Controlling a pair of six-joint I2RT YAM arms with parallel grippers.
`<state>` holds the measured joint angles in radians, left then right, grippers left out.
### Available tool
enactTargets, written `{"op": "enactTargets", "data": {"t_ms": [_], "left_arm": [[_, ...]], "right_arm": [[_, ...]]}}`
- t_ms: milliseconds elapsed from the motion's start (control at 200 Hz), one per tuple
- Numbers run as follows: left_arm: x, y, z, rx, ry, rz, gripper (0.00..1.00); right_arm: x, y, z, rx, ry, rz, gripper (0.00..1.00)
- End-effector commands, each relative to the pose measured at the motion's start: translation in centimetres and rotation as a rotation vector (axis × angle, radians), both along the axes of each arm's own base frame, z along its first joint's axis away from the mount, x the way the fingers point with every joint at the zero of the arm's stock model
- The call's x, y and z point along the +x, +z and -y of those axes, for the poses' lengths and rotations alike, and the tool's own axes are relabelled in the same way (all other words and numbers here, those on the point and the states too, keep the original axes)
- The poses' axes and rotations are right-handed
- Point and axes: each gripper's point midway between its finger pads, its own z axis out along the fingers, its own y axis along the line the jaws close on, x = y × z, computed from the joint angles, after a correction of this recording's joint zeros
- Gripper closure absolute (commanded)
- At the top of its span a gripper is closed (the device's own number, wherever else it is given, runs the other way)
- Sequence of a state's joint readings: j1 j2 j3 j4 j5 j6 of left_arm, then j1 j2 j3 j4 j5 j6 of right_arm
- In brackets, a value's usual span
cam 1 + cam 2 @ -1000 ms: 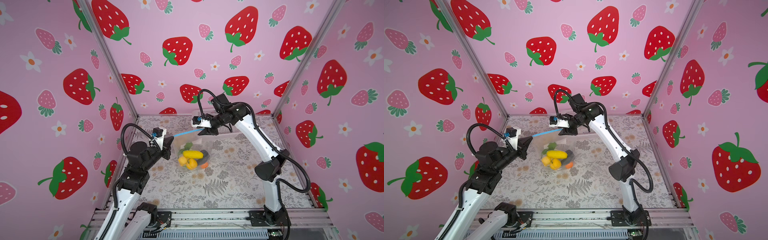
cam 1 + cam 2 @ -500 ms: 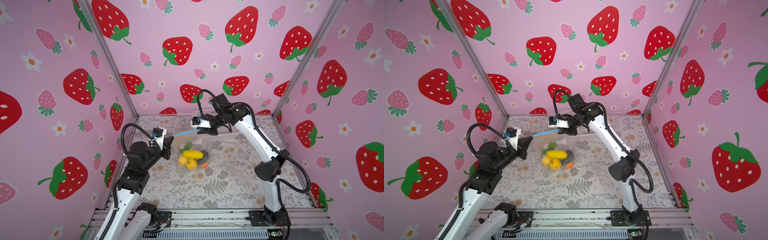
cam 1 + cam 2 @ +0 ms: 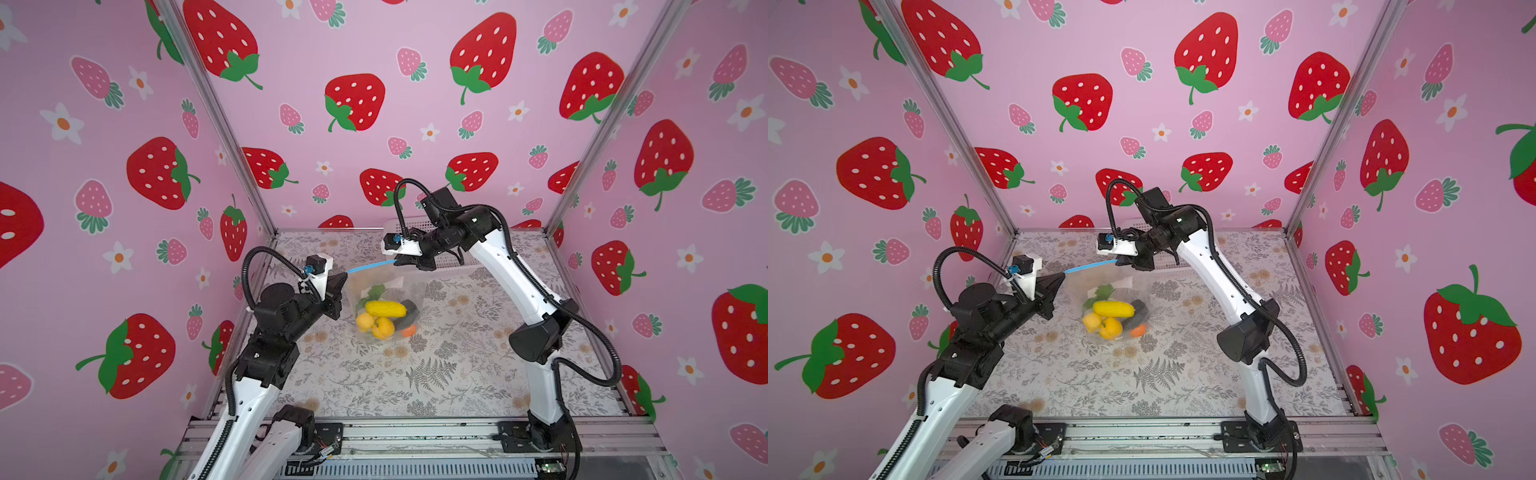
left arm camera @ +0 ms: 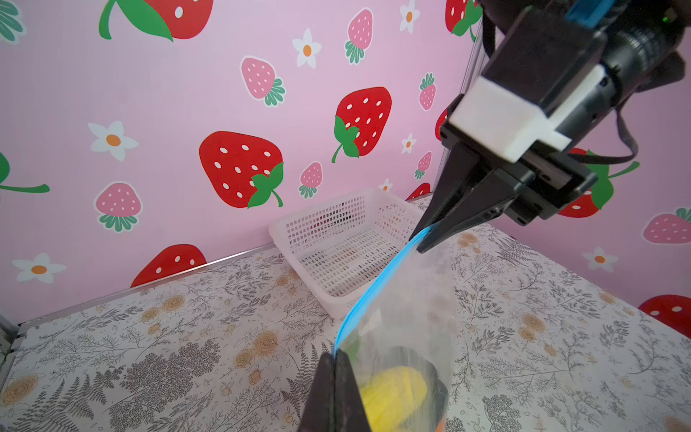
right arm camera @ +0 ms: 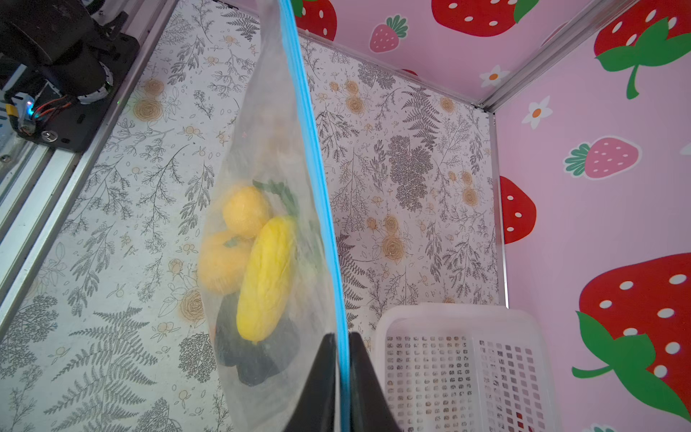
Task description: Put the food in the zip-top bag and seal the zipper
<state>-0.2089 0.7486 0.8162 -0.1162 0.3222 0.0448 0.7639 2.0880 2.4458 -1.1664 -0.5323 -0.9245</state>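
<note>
The left gripper and right gripper each pinch an end of the zipper, stretched taut above open tabletop.

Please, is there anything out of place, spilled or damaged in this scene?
Nothing stands out. The zip-top bag hangs between the left end effector and the right end effector, each shut on one end of the blue zipper. The toy food sits inside the bag, none spilled, and the white perforated basket stands level.

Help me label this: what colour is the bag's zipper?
Light blue; the zipper shows best in the right wrist view.
</note>
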Motion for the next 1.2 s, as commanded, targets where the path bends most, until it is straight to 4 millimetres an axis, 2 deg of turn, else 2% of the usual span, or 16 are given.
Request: {"op": "enactTargets", "data": {"t_ms": [0,155,585,915,1195], "left_arm": [[-0.3,2.4,-0.1,-0.010,0.001,0.072,1.00],[-0.3,2.4,-0.1,-0.011,0.003,0.073,1.00],[-0.4,2.7,-0.1,-0.027,0.006,0.074,1.00],[-2.0,3.1,-0.3,-0.071,0.002,0.071,1.00],[-4.8,3.1,-0.6,-0.118,-0.011,0.064,1.00]], "right_arm": [[-1.0,2.1,0.5,0.035,0.013,0.023,0.91],[-0.9,2.2,0.5,0.038,0.008,0.027,0.96],[-1.4,3.5,0.9,0.049,-0.028,0.052,0.98],[-3.8,4.5,1.1,0.039,-0.070,0.029,1.00],[-7.7,5.3,1.3,0.036,-0.123,-0.031,1.00]]}}
